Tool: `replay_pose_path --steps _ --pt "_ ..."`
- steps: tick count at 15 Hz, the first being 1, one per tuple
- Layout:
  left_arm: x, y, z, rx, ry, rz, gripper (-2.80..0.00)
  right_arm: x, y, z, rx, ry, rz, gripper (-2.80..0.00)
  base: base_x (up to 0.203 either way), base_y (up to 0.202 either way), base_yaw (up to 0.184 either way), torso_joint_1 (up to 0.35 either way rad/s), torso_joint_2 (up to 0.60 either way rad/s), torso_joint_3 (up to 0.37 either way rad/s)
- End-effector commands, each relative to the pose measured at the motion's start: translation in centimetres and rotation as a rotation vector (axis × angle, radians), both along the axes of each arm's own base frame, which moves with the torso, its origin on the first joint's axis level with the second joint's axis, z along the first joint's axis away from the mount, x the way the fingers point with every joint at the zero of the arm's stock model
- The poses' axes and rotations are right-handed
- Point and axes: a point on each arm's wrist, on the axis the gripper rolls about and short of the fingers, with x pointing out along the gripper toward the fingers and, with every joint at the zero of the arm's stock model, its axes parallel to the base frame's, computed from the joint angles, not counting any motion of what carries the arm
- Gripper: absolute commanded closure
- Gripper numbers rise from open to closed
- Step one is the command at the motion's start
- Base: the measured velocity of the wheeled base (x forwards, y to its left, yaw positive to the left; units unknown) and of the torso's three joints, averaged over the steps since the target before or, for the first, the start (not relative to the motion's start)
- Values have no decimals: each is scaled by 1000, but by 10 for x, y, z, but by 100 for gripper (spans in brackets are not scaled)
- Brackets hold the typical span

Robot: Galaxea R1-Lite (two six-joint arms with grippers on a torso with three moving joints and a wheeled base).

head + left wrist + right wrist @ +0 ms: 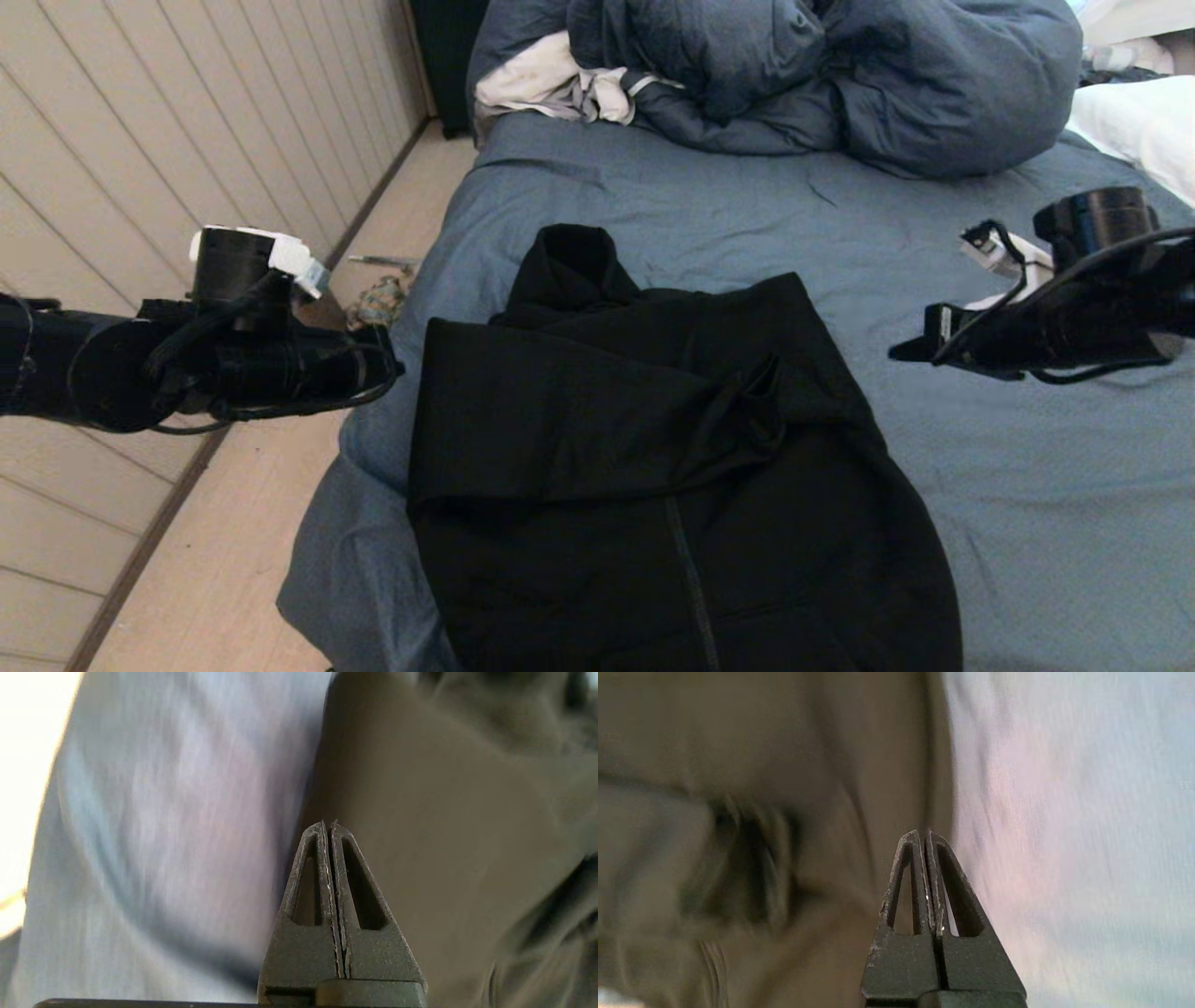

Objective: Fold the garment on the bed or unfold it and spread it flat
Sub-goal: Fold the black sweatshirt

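Head view shows you the garment partly folded at centre-bottom on the bed; left tool and right tool hover beside it, both closed, empty.

Left arm: reaches in from the left edge of the head view, at mid-height, forearm level and pointing toward the centre.
Left pincer: fingers pressed together, tips touching, nothing between them; in the head view its tip sits left of centre.
Right arm: comes in from the right edge of the head view, slightly above mid-height, pointing left.
Right pincer: fingers closed flat against each other, holding nothing; its tip lies right of centre.
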Motion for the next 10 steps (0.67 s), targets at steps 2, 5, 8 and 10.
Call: replay_pose_path --steps 2,5,8,10 --pt "33 -3 -2 5 18 5 0 38 3 -12 -11 4 -1 0 0 0 0 0 0 0" --pt "63 -6 -4 -4 8 -16 0 62 0 -16 -16 -18 -7 0 0 0 0 0 0 0" --pt "62 -2 5 32 -36 -87 -280 68 1 -12 -21 -42 -8 -280 0 0 0 0 0 0" --pt "61 -2 7 11 -40 -120 -280 68 1 -12 -22 -44 -8 -280 0 0 0 0 0 0"
